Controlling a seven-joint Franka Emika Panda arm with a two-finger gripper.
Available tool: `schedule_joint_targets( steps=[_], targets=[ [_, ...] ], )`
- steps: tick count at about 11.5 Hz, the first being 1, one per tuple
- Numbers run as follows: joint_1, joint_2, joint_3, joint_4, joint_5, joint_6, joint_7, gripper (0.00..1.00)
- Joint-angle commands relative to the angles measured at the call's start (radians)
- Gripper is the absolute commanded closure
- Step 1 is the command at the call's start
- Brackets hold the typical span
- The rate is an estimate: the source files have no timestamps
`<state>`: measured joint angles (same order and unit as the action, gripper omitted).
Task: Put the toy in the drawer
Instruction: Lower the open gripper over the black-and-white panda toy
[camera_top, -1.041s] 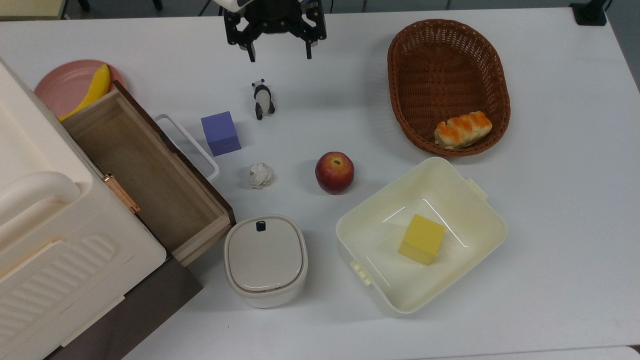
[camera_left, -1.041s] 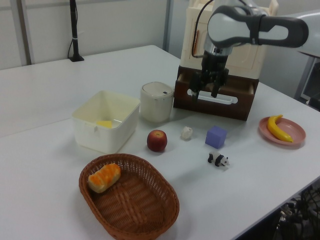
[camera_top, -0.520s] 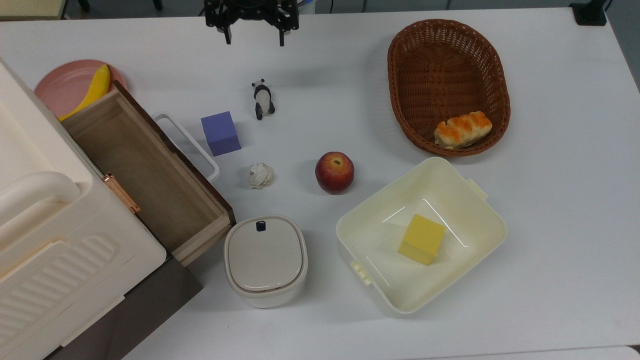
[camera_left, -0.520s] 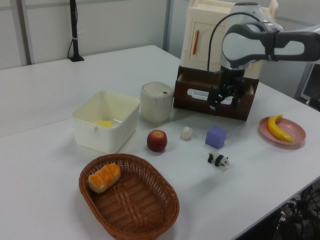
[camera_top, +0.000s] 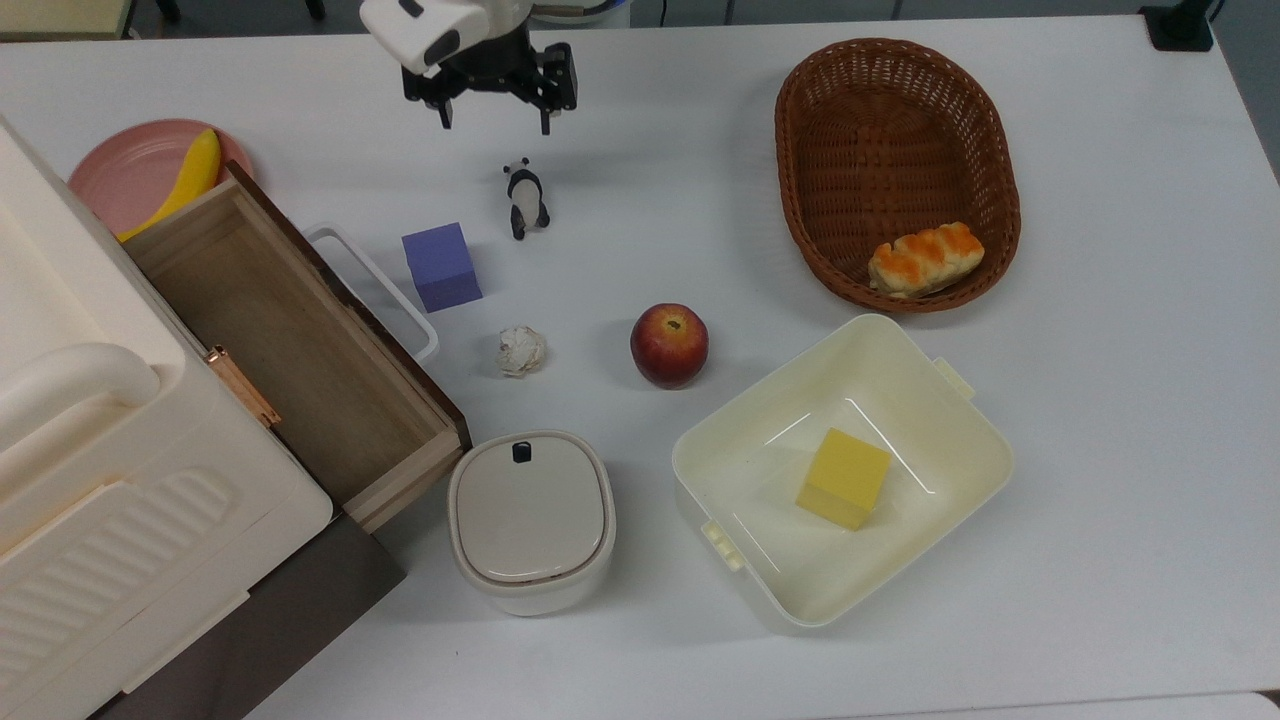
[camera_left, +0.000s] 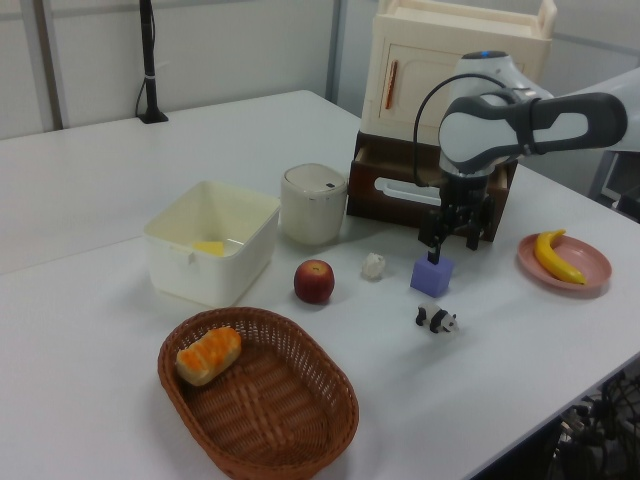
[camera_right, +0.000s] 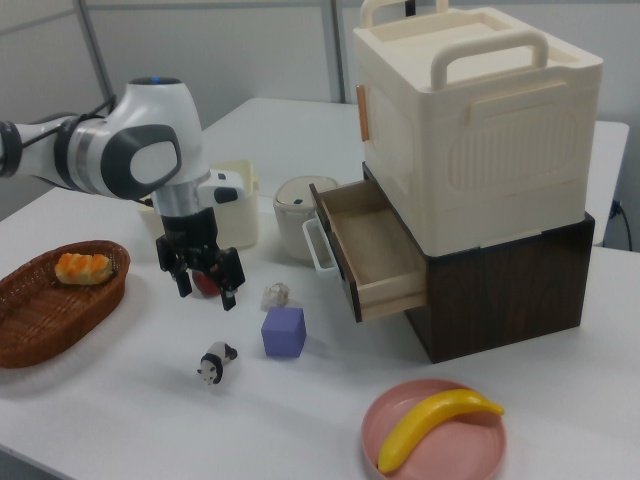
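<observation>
Presently, top view, left to right: drawer (camera_top: 290, 340), pulled open, bare inside; purple cube (camera_top: 441, 266) just beside its handle; claw (camera_top: 494, 120) spread wide, holding nothing, above the bench (camera_top: 1100, 300); toy (camera_top: 524, 199) standing right of the cube, apart from the claw.

The toy (camera_top: 525, 199) I'm after is a tiny black-and-white panda figurine, standing on the desk (camera_top: 1100, 350) toward the edge at the top view's top — nothing touches it, bare desk all round it. In the right view it (camera_right: 216, 362) stands near the desk's front edge; in the left view it (camera_left: 436, 320) sits close to the edge at the left view's right.

The drawer (camera_top: 290, 340) is long, of light wood, with a dark brown front panel and a white loop handle (camera_top: 375, 285). It stands pulled out — wooden floor bare — at the desk's side on the top view's left, handle toward the desk's middle.
</observation>
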<state>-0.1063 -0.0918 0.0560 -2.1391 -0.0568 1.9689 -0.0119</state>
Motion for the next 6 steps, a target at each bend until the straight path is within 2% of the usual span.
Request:
schedule_joint_targets(
  steps=[1,6],
  targets=[
    [-0.007,0.032,0.008,-0.015,-0.014,0.025,0.015,0.0],
    [0.008,0.119,0.008,-0.013,-0.026,0.027,0.015,0.0]
  ],
)
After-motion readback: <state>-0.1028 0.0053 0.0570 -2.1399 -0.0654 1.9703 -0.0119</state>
